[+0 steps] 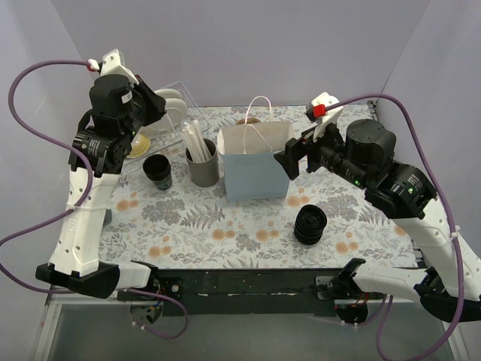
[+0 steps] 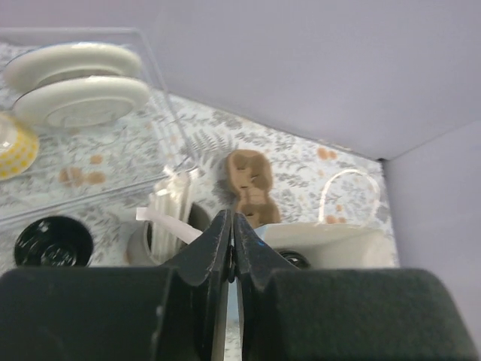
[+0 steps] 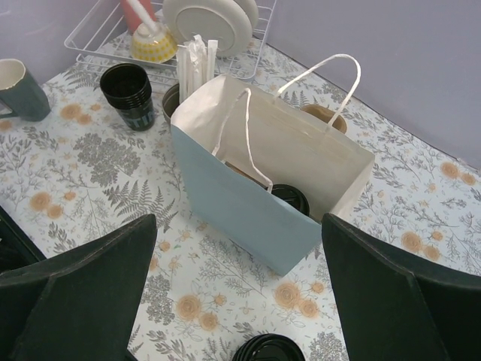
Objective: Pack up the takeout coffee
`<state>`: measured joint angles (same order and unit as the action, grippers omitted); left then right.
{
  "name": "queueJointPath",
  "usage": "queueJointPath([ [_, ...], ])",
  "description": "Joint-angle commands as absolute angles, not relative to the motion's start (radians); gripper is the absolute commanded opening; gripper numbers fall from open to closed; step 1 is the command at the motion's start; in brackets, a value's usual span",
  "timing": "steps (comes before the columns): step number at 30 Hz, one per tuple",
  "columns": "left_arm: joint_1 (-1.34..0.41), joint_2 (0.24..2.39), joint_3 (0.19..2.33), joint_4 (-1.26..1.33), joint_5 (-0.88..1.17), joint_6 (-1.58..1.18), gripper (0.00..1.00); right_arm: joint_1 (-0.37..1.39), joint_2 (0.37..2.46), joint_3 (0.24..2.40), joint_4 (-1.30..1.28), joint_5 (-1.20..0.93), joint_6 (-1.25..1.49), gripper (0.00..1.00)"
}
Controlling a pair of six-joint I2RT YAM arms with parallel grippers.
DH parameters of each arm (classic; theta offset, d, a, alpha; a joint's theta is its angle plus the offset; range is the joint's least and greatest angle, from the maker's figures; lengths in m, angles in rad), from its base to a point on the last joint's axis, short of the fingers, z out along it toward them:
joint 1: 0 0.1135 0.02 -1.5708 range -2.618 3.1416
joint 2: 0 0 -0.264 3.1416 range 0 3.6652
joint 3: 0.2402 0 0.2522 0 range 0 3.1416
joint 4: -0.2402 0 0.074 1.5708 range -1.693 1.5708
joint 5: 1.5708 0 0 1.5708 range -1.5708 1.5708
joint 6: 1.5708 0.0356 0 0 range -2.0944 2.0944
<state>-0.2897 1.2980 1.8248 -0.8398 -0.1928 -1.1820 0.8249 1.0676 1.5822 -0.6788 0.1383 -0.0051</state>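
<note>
Floral-print tabletop under paper bag, lidded takeout coffee inside (left claw clenched, right claw released)

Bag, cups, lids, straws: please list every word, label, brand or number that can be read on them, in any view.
No text can be read in any view.
bag: plain blue and white, no print visible.
coffee inside it: only the black lid shows, nothing legible.
cups: pale marks near the base, too blurred to read.
lids, straws: no text visible.
</note>
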Motion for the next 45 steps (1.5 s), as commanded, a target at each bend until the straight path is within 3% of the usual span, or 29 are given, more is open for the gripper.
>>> queueJointPath([
  [1,-0.285,1.344,1.939,-0.781,-0.032,-1.146,0.04,0.822,1.065,1.624,-0.626,0.163,-0.008,0.98],
  [12,-0.287,1.404,2.066,-0.683,0.262,-1.268,0.0,0.821,1.045,1.615,-0.634,0.175,0.037,0.97],
  [24,-0.287,1.295,1.645,-0.529,0.457,-1.348,0.0,0.822,1.038,1.594,-0.62,0.181,0.041,0.97],
  [28,-0.295,1.272,1.505,-0.468,0.417,-1.319,0.0,0.822,1.042,1.597,-0.633,0.187,0.063,0.97],
  [31,-0.295,1.275,1.439,-0.414,0.413,-1.31,0.1,0.824,1.042,1.591,-0.66,0.19,0.107,0.97],
  [33,-0.293,1.292,1.417,-0.399,0.423,-1.305,0.22,0.822,1.034,1.572,-0.679,0.228,0.141,0.97],
  [38,-0.295,1.336,1.437,-0.4,0.494,-1.261,0.38,0.824,1.028,1.56,-0.739,0.336,0.256,0.98],
  [42,-0.295,1.335,1.457,-0.42,0.48,-1.238,0.58,0.822,1.06,1.603,-0.808,0.357,0.308,0.98],
  [45,-0.293,1.33,1.471,-0.437,0.485,-1.232,0.67,0.822,1.088,1.634,-0.842,0.339,0.348,0.98],
])
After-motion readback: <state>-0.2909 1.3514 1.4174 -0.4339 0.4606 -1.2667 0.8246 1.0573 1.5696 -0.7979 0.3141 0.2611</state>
